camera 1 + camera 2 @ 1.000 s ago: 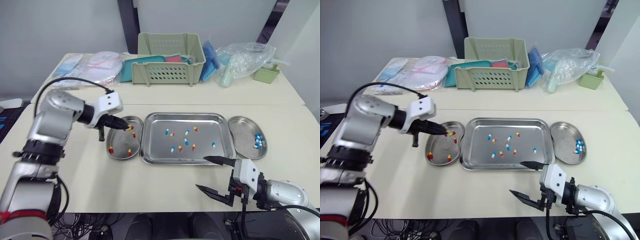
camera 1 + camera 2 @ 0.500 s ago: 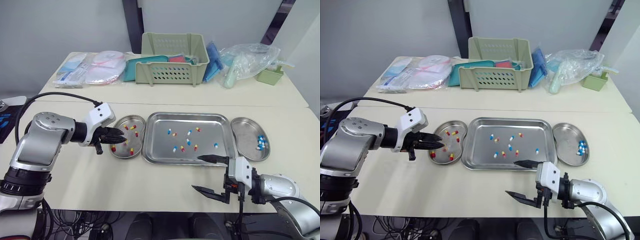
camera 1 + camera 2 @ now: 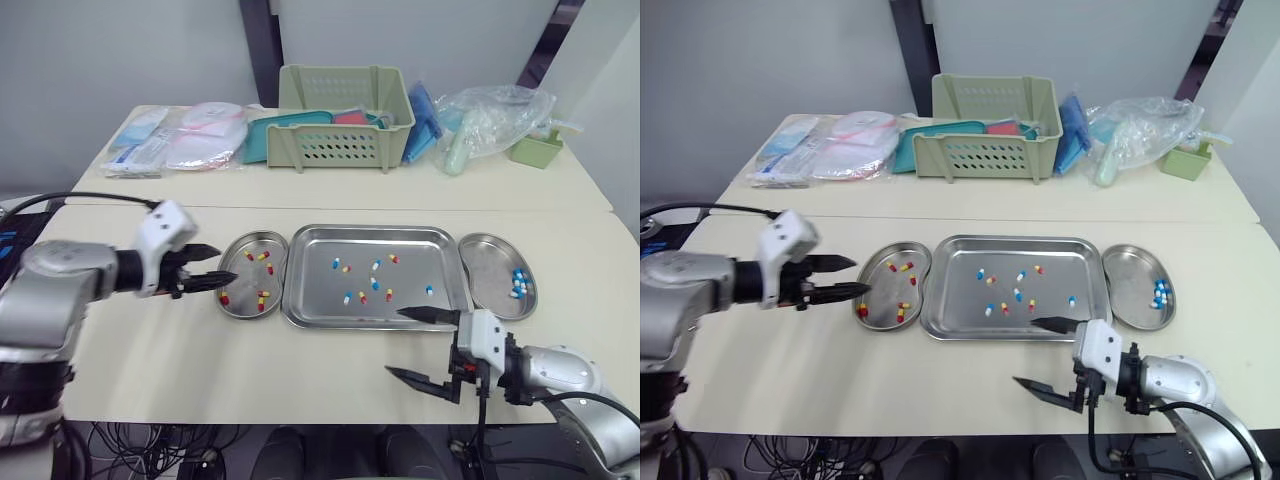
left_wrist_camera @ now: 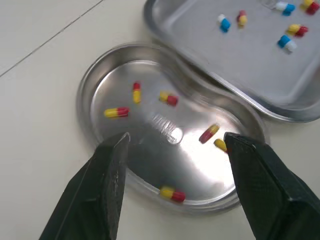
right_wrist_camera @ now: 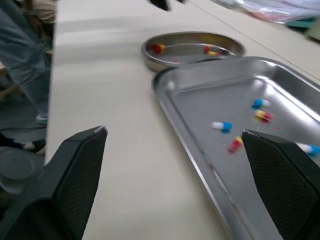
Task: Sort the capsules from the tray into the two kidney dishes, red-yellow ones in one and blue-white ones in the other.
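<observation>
Left eye view: the left gripper (image 3: 216,265) has backed off the left kidney dish (image 3: 243,288) it hung over a second ago and sits just beside its outer rim, spread and empty. Mixed capsules (image 3: 372,283) lie scattered in the tray (image 3: 400,250), and blue-white ones (image 3: 516,282) in the right kidney dish (image 3: 488,265). Left wrist view: six red-yellow capsules (image 4: 116,112) lie in that dish, so the drop looks done and another pick is due. Right wrist view: the right gripper (image 5: 174,132), spread wide and holding nothing, hangs at the tray's near edge.

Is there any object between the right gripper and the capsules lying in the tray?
Nothing visible blocks it. The right gripper, open, hangs by the near rim of the tray; only that low rim lies between it and the capsules.
</observation>
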Controlling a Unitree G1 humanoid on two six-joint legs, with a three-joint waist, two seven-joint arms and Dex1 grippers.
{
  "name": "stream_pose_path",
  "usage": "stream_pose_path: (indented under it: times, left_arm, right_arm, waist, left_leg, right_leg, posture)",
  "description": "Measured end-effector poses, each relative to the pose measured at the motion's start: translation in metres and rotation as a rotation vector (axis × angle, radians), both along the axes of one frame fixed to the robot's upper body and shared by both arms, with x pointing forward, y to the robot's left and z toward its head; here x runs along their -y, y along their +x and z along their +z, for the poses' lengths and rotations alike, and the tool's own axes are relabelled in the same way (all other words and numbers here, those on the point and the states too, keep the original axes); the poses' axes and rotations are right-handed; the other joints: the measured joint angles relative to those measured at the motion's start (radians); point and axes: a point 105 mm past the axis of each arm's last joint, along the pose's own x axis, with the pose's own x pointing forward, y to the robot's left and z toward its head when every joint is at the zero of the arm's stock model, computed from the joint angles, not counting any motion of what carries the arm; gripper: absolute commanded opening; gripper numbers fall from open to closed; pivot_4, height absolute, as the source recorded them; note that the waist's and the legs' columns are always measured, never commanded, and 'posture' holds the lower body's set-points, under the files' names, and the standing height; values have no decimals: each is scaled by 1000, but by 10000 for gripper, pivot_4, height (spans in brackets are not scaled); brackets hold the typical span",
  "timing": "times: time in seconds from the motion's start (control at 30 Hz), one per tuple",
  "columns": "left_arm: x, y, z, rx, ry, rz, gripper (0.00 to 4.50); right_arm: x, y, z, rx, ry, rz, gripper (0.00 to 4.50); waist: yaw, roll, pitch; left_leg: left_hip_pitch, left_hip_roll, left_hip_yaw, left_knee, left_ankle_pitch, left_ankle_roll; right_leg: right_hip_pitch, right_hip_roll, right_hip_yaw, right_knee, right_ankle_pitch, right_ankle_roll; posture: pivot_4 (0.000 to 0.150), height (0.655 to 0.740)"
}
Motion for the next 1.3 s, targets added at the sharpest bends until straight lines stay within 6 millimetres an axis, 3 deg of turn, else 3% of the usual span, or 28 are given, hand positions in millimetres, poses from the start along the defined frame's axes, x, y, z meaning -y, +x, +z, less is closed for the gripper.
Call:
stream_pose_path:
  times: [0.13, 0.23, 0.43, 0.6, 0.77, 1.1, 1.3]
  left_arm:
    - [-42, -24, -16, 53, -72, 187, 31099]
    - [-60, -39, -32, 92, -115, 292, 31099]
    - [-76, -65, -54, 127, -151, 374, 44545]
    - [-87, -86, -70, 92, -124, 403, 44545]
    - [-91, -98, -77, 82, -100, 412, 44545]
    - [-83, -102, -73, 89, -123, 358, 44545]
    - [-40, -104, -57, 118, -201, 92, 44545]
  right_arm:
    - [53, 1, 6, -9, -75, -166, 45000]
    - [96, 4, 12, -18, -140, -278, 45000]
    - [165, 1, 23, -50, -256, -413, 45000]
    - [213, -10, 19, -124, -300, -520, 45000]
    - [233, -18, 8, -170, -309, -568, 45000]
    - [247, -14, 11, -141, -342, -598, 45000]
    - [253, -17, 6, -159, -339, -605, 45000]
  waist:
    - [13, 0, 0]
    - [18, -1, 0]
    - [19, -2, -1]
    - [17, -2, -1]
    - [17, -2, -1]
    - [16, -2, -1]
    - [16, 0, -1]
  left_leg:
    - [0, 0, 1, 0, 0, 0]
    - [2, 0, 2, 0, 0, 0]
    - [2, 0, 2, 0, 0, 0]
    - [2, 0, 2, -1, 0, 0]
    - [3, 0, 3, -1, 0, 0]
    - [3, 0, 3, -1, 0, 0]
    - [3, 0, 4, -1, 0, 0]
  right_leg:
    - [1, -1, 0, -1, 0, 0]
    - [2, -1, 0, 0, 0, 0]
    - [2, -1, 1, -1, 0, 0]
    - [3, -1, 1, -1, 0, 0]
    - [3, -1, 2, -1, 0, 0]
    - [3, -1, 2, -1, 0, 0]
    - [3, -1, 2, -1, 0, 0]
  posture:
    - [1500, 7400]
    - [1500, 7400]
    - [1500, 7400]
    - [1500, 7400]
    - [1500, 7400]
    - [1500, 7400]
    - [1500, 7400]
